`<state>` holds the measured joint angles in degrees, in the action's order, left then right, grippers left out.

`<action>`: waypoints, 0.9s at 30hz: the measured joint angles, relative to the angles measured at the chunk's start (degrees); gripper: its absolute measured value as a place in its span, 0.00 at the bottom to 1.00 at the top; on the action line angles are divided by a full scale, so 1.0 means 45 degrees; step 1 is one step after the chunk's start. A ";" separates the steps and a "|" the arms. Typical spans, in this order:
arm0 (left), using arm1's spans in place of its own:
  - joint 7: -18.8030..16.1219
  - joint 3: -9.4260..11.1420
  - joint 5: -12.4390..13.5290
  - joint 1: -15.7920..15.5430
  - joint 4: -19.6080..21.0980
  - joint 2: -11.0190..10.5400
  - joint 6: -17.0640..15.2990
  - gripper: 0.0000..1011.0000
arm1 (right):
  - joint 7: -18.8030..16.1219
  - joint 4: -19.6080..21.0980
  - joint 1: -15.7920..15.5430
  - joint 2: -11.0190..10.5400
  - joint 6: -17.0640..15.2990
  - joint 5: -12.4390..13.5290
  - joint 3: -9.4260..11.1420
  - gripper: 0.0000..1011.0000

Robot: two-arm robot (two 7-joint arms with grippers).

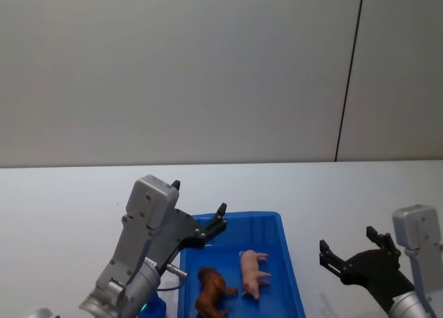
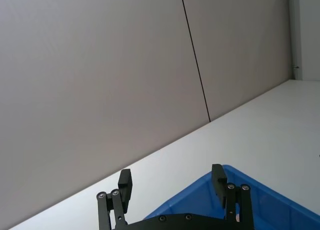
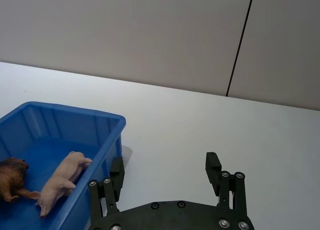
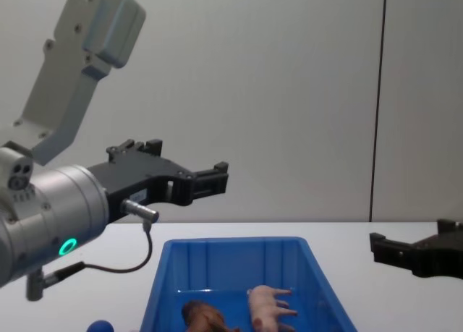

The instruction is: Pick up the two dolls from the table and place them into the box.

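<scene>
Both dolls lie inside the blue box (image 1: 287,262): the shaggy brown lion (image 1: 212,291) on the left and the pale pink pig (image 1: 252,272) beside it on the right. In the right wrist view the pig (image 3: 60,181) and lion (image 3: 11,177) rest on the floor of the box (image 3: 107,122), and in the chest view the pig (image 4: 269,307) and lion (image 4: 204,316) sit low in the box (image 4: 231,244). My left gripper (image 1: 199,207) hovers open above the box's far left corner, holding nothing. My right gripper (image 1: 348,247) stands open over the white table (image 1: 346,193), right of the box.
A small blue ball (image 4: 100,326) lies on the table left of the box. A grey wall with a dark vertical seam (image 1: 349,72) runs behind the table. Bare tabletop stretches behind the box and to both sides.
</scene>
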<state>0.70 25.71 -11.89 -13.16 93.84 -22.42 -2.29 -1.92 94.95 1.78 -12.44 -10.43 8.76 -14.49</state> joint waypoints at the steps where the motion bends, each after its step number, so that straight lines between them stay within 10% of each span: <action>1: 0.0020 -0.0030 -0.0062 0.0032 0.0051 -0.0055 -0.0135 0.99 | 0.0042 0.0035 -0.0033 -0.0018 -0.0007 0.0013 0.0018 0.99; 27: 0.0425 -0.1015 -0.1793 0.1428 0.1453 -0.2158 -0.3547 0.99 | 0.0326 0.0268 -0.0244 -0.0160 -0.0046 0.0105 0.0113 0.99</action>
<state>2.61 21.14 -19.95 -6.74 100.38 -32.13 -18.25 -0.45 96.15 0.68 -13.16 -10.64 9.24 -13.98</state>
